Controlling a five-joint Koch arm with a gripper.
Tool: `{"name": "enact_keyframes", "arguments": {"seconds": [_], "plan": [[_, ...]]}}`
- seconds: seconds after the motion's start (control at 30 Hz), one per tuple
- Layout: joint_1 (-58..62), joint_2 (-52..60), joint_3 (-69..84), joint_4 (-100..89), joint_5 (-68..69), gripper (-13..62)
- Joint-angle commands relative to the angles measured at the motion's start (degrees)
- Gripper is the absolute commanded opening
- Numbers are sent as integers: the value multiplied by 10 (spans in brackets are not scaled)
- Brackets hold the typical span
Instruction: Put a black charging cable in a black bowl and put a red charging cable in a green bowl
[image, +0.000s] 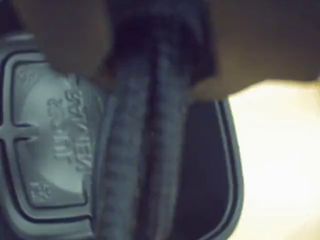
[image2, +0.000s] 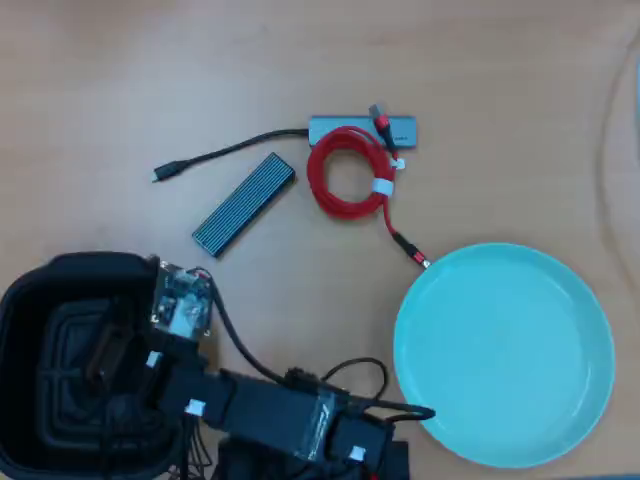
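- One arm (image2: 280, 410) enters at the bottom edge of the overhead view; its gripper (image2: 105, 355) sits over the black bowl (image2: 30, 300) at lower left.
- Finger opening and contents: nearly closed on a dark braided cable; the wrist view is blurred.
- One black bowl, ribbed floor (image: 50, 145) visible in the wrist view.
- One green bowl (image2: 503, 355), lower right.
- One red charging cable (image2: 340, 175), coiled at upper centre, overlapping one grey hub (image2: 400, 128); its plug (image2: 410, 250) lies just beside the green bowl's rim.
- One ribbed dark bar (image2: 243, 203), left of the coil.
- Black charging cable: likely the one between the fingers.
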Motion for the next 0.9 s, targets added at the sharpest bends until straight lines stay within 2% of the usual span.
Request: {"name": "enact_keyframes", "arguments": {"seconds": [0.0, 0.27, 0.67, 0.87], "plan": [[-25, 19, -8, -83, 3, -61], [-107, 24, 40, -131, 4, -60], [-110, 25, 68, -134, -6, -54], [-111, 26, 73, -132, -185, -49]]}}
